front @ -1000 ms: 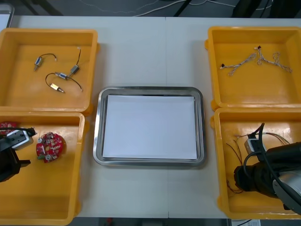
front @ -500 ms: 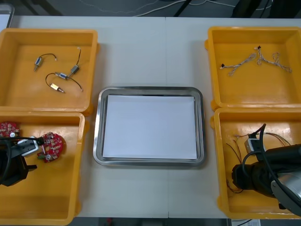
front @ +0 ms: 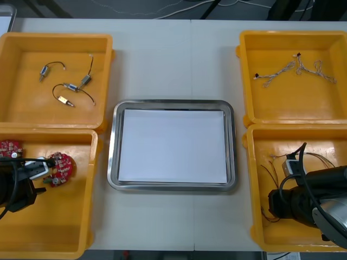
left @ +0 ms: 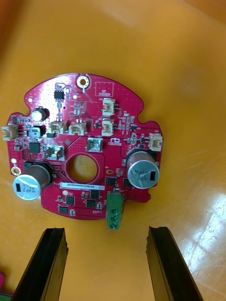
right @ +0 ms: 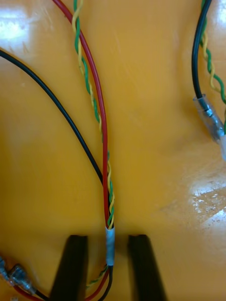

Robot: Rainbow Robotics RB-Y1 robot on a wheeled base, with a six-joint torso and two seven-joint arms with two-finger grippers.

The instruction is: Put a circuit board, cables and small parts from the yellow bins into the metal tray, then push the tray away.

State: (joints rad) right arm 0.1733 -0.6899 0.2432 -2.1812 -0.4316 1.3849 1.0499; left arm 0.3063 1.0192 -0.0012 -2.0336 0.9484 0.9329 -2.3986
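Circuit board [left: 89, 122] clear of left gripper [left: 107, 230], cables [right: 106, 188] inside right gripper [right: 107, 237]

Light table [front: 173, 59], dark floor [front: 54, 8] beyond.

Front cam's overhead, looking steeply down on the whole table [front: 173, 59]. Wrist cams hover close inside the near yellow bins [front: 54, 216]; left one shares the circuit board [left: 89, 136] with front.

Electronics workshop: yellow parts bins [front: 54, 114], circuit boards [front: 64, 164]
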